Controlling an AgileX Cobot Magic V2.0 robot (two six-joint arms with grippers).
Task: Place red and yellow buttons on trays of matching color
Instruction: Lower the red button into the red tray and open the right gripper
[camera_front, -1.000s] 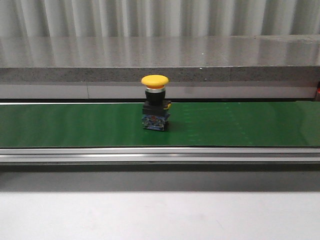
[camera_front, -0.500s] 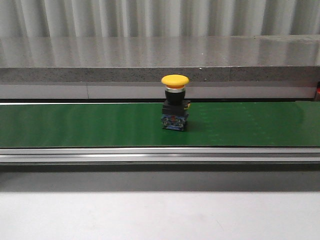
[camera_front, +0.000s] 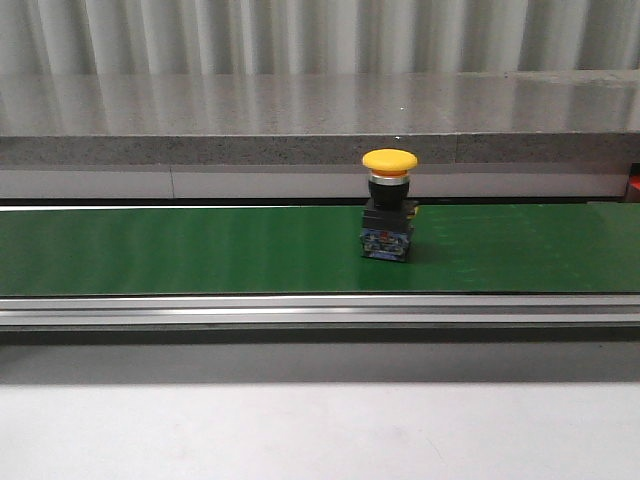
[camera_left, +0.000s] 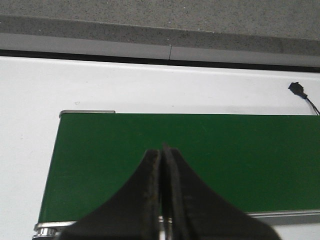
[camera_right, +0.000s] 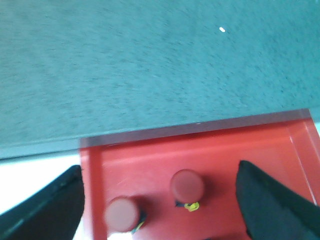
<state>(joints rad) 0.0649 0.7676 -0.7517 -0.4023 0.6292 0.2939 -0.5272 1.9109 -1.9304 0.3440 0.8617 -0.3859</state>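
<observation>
The yellow button (camera_front: 389, 204) stands upright on the green belt (camera_front: 180, 250), a little right of the centre of the front view, with nothing touching it. In the left wrist view, the left gripper (camera_left: 162, 165) has its jaws pressed together, empty, over the belt. In the right wrist view, the right gripper (camera_right: 160, 200) has its jaws spread wide, and between them two red buttons (camera_right: 187, 186) stand inside the red tray (camera_right: 270, 145).
</observation>
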